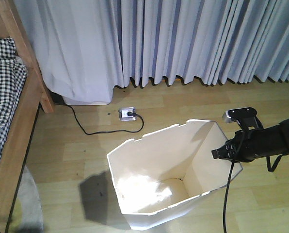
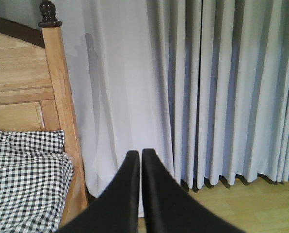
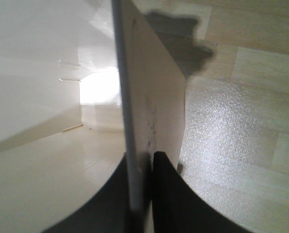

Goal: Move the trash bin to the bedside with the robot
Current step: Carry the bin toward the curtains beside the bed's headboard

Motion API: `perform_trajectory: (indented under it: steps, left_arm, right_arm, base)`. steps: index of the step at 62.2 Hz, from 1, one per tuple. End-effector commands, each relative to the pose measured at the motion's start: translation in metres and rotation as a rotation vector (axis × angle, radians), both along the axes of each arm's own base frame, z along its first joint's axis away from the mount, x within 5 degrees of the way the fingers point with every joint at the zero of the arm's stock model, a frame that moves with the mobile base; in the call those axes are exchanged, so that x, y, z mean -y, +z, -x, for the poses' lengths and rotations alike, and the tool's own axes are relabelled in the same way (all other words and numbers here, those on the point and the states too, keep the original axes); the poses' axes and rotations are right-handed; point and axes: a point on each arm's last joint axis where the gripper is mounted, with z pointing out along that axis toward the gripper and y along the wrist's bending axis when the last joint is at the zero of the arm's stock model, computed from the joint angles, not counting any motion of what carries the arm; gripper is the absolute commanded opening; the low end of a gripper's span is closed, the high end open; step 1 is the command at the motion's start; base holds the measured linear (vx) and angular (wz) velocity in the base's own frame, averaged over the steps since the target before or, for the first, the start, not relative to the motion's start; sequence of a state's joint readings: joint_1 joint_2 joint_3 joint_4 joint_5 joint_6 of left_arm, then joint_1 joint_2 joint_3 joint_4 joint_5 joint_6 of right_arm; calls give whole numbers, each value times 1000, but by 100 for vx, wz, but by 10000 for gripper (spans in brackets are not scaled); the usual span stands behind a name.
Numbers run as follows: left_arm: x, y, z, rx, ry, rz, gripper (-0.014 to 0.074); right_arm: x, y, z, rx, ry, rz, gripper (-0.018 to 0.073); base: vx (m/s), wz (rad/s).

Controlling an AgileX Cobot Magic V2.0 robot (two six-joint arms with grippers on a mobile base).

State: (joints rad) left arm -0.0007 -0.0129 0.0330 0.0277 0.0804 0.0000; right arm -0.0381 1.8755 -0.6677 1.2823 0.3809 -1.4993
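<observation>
Bright, even light. Glare whitens the trash bin [image 1: 135, 167] inside; its dark shadow [image 1: 93, 194] falls left. The right wrist close-up is blurred.

bedroom — wooden bed [image 1: 25, 114], long curtains [image 1: 183, 39]

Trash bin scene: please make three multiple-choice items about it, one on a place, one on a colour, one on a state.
1. In the front view, where is the bed from the trash bin?
A. to the left
B. to the right
C. behind the curtain

2. What colour is the bedding?
A. plain blue
B. black-and-white checked
C. red striped

3. What is the right hand doing?
A. hanging open above the floor
B. holding a cable
C. shut on the bin's wall

Answers:
1 A, the bed runs down the left edge of the picture.
2 B, small checks show all over it.
3 C, the right wrist view shows a finger on each side of the thin wall.
</observation>
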Motion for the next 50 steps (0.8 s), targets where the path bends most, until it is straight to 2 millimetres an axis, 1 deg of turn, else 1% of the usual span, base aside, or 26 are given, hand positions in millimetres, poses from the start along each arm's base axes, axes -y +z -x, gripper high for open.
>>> perform_trajectory:
  steps: [1, 50]
  left_arm:
    - [1, 4, 1, 77, -9, 23, -6]
    - [1, 4, 1, 77, -9, 23, -6]
  right_arm:
    - [-11, 27, -7, 52, -32, -161, -5]
    - [-11, 27, -7, 52, -32, -161, -5]
  base:
    - [15, 2]
    - [13, 0]
